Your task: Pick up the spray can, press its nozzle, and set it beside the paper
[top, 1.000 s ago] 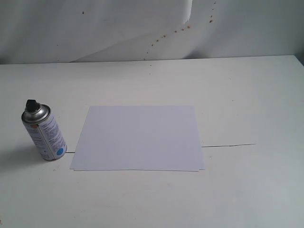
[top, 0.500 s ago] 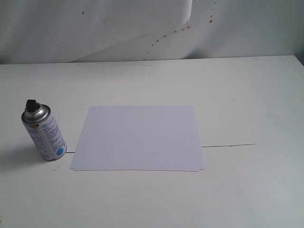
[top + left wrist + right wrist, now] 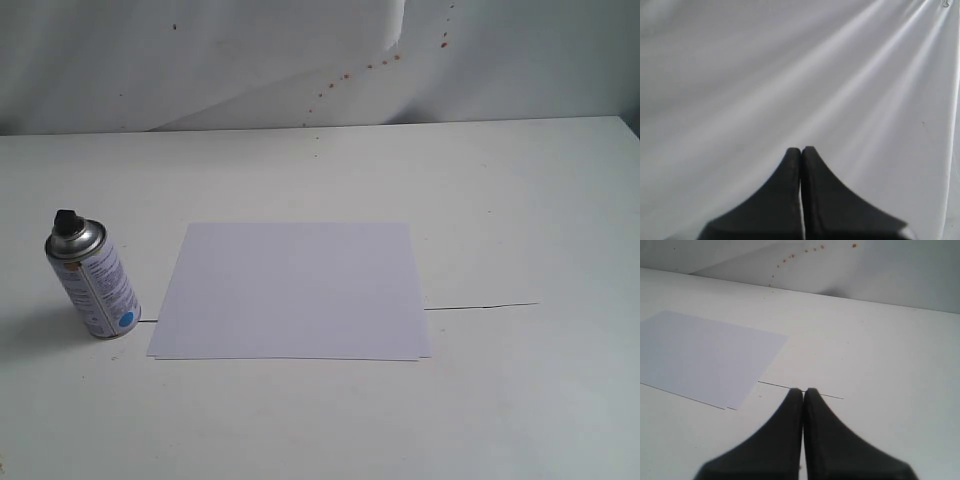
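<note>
While empty, both grippers (image 3: 801, 150) (image 3: 803, 390) sit closed.

No words or numbers can be read. The spray can (image 3: 95, 285) carries a white label (image 3: 100, 290) with lines of fine dark print, too small to make out. Low on this label, near the can's base, is a blue dot (image 3: 126, 320). The paper (image 3: 290, 290) just beside the can is plain white.
</note>
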